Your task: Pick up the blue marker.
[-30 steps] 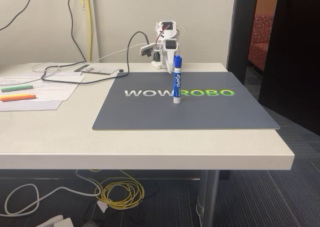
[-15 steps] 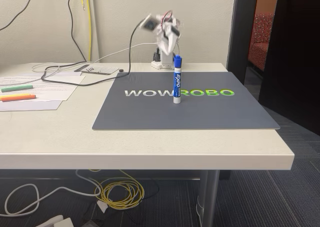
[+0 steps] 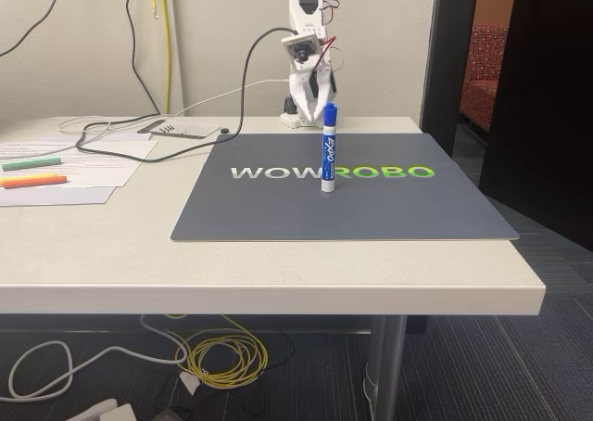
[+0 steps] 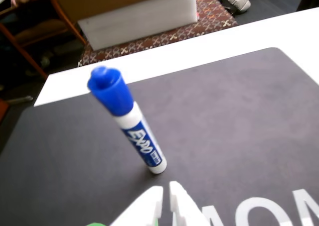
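In the wrist view only the two white fingertips of the gripper (image 4: 166, 192) are seen, cut off at the bottom edge; they lie almost together with a thin slit between, clenched on nothing. In the fixed view the gripper (image 3: 311, 98) hangs behind the blue marker (image 3: 328, 149), its lower part partly masked by the blue cap. The blue marker (image 4: 127, 120) stands upright on its base (cap uppermost) on the grey mat (image 3: 371, 208), just in front of the printed lettering, apart from the fingertips. Bare mat is left all around it, and the mat's front edge lies well short of the table (image 3: 278, 273) edge. Its white barrel carries a blue label with white "EXPO" lettering.
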You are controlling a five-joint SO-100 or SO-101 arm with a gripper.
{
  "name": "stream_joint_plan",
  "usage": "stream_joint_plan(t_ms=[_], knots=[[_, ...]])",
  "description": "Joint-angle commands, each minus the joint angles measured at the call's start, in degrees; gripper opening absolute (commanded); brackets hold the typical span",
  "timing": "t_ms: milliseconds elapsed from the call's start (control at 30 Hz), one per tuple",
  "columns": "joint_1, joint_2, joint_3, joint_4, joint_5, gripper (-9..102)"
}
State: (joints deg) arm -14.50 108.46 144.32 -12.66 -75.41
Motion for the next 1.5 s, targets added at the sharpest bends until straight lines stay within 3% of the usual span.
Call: stream_joint_plan(t_ms=[0, 100, 233, 533, 933, 1467], knots=[[-0.53, -3.34, -1.67, -4.92, -2.2, 0], [-0.53, -11.43, -1.58, -14.77, -3.6, 2], [-0.18, -21.62, -2.64, -27.51, -3.52, 18], [-0.79, -24.7, -8.96, -27.25, -2.81, 32], [0.18, -28.12, -17.84, -26.02, -5.98, 34], [2.2, -38.94, -24.08, -32.61, -8.0, 33]])
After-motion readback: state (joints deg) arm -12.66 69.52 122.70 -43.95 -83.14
